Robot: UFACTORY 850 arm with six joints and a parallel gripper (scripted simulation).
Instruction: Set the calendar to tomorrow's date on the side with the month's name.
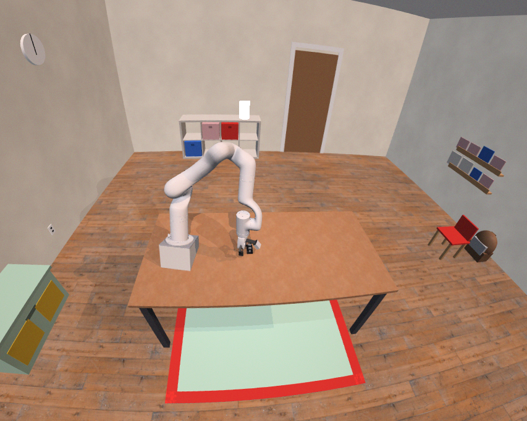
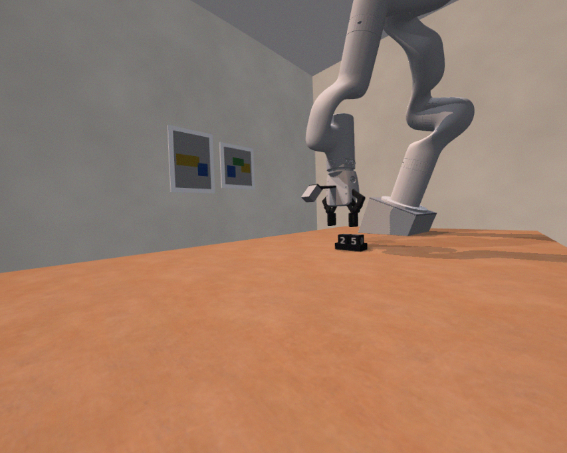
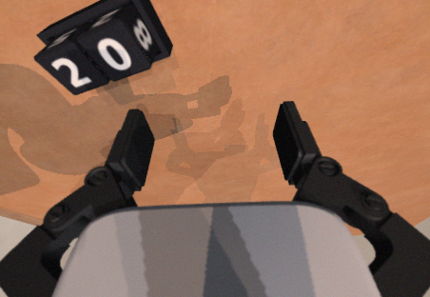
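Observation:
The calendar's black tray lies flat on the table. Two black cubes stand side by side in it. In the exterior view, the left cube shows an upright 2 and the right cube an upright 5, with a sliver of 0 on its right side. From the wrist, their tops look to be 0 and 2 respectively; an 8 shows on the first cube's outer side. No month's name is legible. My gripper is open and empty, above and beside the calendar.
The table carries the arm's base, behind the calendar in the exterior view. The wrist camera sticks out from the gripper's side. Arm shadows fall on the table around the tray.

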